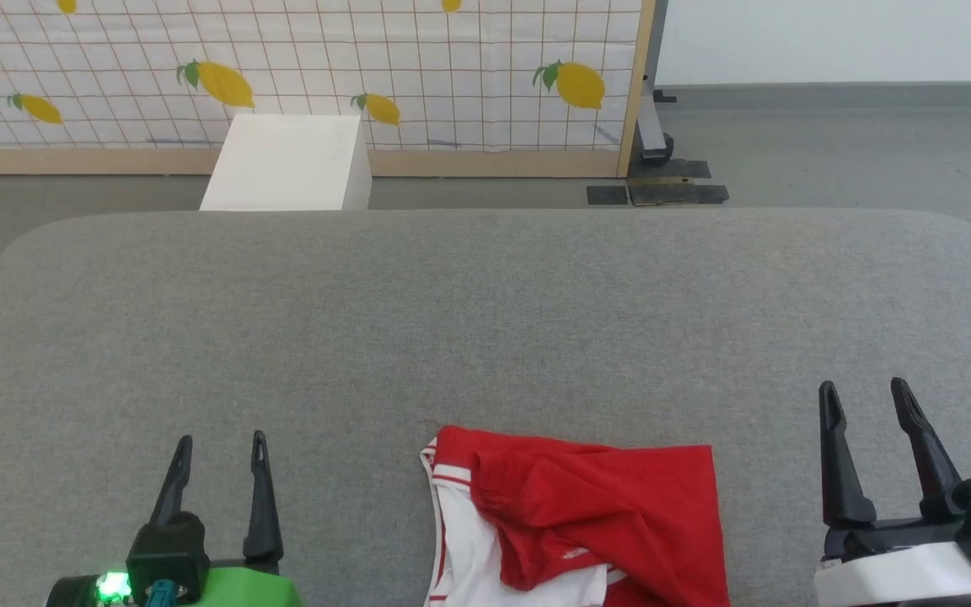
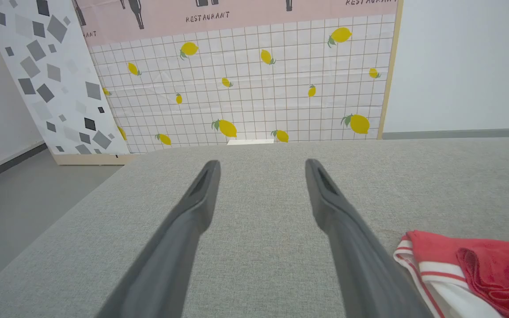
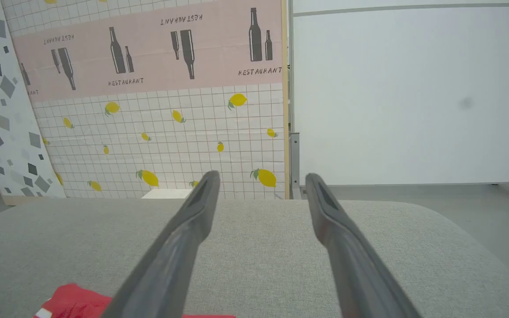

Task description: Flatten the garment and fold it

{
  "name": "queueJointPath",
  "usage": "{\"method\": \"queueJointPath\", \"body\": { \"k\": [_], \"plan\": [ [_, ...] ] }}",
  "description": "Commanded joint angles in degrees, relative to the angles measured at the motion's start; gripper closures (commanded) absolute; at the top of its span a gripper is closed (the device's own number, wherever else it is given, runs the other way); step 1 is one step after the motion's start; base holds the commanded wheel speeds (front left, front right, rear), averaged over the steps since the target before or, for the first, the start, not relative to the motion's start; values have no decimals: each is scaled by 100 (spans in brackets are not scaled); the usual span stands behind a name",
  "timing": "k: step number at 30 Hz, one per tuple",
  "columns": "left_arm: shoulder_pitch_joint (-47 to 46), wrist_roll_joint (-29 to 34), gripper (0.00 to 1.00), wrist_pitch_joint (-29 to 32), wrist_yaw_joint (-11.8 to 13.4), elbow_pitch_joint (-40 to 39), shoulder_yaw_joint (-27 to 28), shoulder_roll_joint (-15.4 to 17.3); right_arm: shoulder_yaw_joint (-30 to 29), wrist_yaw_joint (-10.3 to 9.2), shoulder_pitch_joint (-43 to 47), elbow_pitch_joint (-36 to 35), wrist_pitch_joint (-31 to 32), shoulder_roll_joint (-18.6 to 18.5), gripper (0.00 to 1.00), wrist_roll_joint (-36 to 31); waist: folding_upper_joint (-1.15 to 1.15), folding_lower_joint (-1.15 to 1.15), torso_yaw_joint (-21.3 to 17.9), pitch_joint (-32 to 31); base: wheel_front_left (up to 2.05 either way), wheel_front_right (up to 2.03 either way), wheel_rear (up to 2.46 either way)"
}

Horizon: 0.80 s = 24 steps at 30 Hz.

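Fingers [image 1: 263, 497] of left gripper [image 1: 222, 437] spread, empty; right gripper [image 1: 863, 384] likewise; garment [image 1: 620, 506] between

A staged robot test lab: printed backdrop panels [image 3: 148, 110] with lemons and "RESTAURANT" bottles stand on a bare grey floor [image 1: 831, 152] behind a fabric-covered desk [image 1: 485, 320].

I see garment [image 1: 603, 514] only in part: near portion runs off head view's bottom edge. Cloth doubled over itself, so I can't see layers beneath. Beyond garment, white box [image 1: 287, 164] loses its base behind table [image 1: 485, 295] far edge.
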Motion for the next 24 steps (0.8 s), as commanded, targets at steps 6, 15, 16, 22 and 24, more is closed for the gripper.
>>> {"method": "queueJointPath", "body": {
  "k": [6,15,16,22,24],
  "plan": [
    [-21,56,0,-22,-101,102,93,-75,-15,-8,-40,-57,-33,12,0,-58,0,0,0,-46,0,0,0],
    [-45,127,0,-22,-169,170,183,-114,56,-8,-883,-306,354,-184,0,-96,0,0,-31,-8,0,0,0],
    [-50,134,0,-22,-178,175,189,-119,90,-8,-1012,-296,555,-290,0,-47,0,0,-35,11,0,0,0],
    [-125,173,0,-22,-221,200,200,-154,554,-8,-1473,28,2143,-939,0,655,0,0,-11,161,0,0,0],
    [-160,184,0,-22,-236,216,198,-167,758,-8,-1527,231,2675,-1182,0,949,0,0,11,217,0,0,0]
  ]
}}
